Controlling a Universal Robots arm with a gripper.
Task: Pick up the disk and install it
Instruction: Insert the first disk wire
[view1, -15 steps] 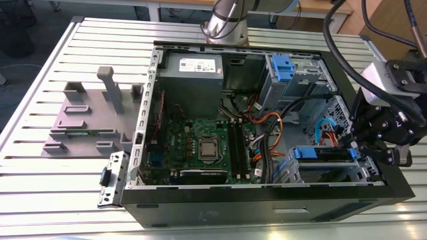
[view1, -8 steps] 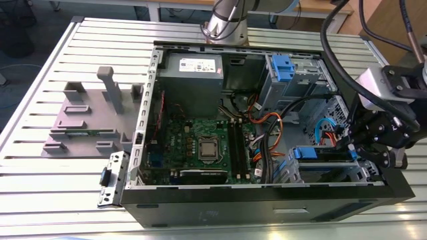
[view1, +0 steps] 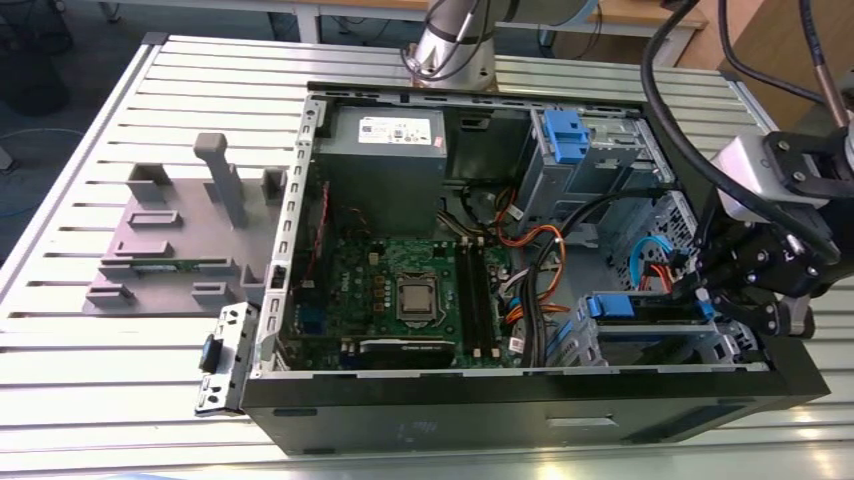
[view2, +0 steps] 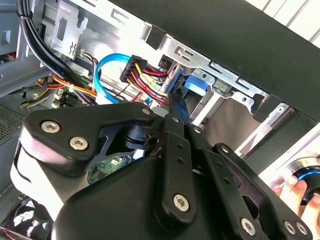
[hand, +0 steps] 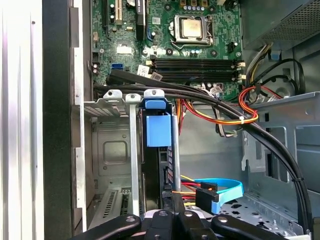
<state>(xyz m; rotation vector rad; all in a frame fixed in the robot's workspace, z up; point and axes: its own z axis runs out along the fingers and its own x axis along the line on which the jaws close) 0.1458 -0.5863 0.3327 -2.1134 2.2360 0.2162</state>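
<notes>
Blue-bracketed, the disk stood on edge in the drive cage of the open computer case, my claw closed beside its end, and I judged the nearby cables might snag it.

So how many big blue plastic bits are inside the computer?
2. One blue bracket sits on the drive cage at the back of the case. The other blue bracket sits on the cage near the front, toward the exterior view's right. Cables may hide more.
</notes>
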